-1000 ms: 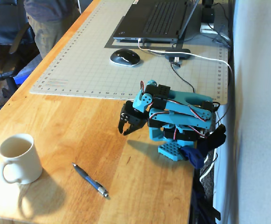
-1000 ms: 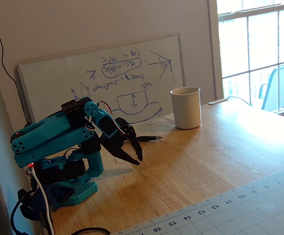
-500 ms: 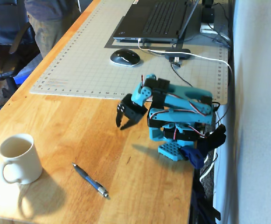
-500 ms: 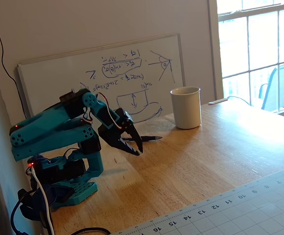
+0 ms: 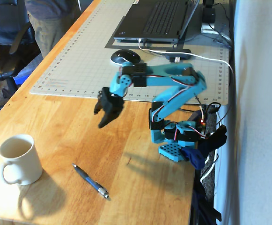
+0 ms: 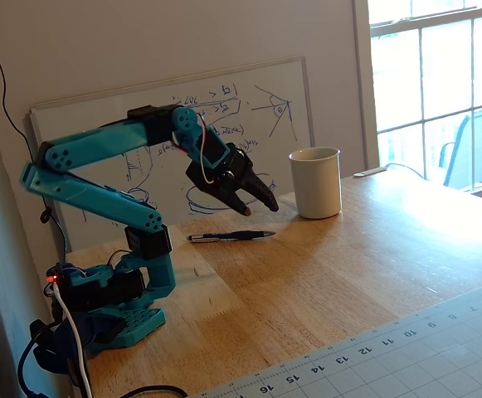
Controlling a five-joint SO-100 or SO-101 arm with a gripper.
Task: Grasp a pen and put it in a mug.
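The dark blue pen (image 5: 91, 181) lies flat on the wooden table (image 5: 140, 187), silvery clicker end toward the front edge. The cream-white mug (image 5: 18, 159) stands upright to its left, handle facing the front edge, and looks empty. My black gripper (image 5: 99, 118) hangs in the air above and behind the pen, jaws open and empty, pointing down toward the table. In another fixed view the gripper (image 6: 259, 207) is above the pen (image 6: 231, 236), and the mug (image 6: 315, 182) stands just beyond it.
A green-grey cutting mat (image 5: 89, 56) covers the far table, with a black mouse (image 5: 125, 56) and a laptop (image 5: 157, 18) on it. The arm's blue base (image 5: 178, 138) is clamped at the right edge among cables. A whiteboard (image 6: 307, 99) leans against the wall.
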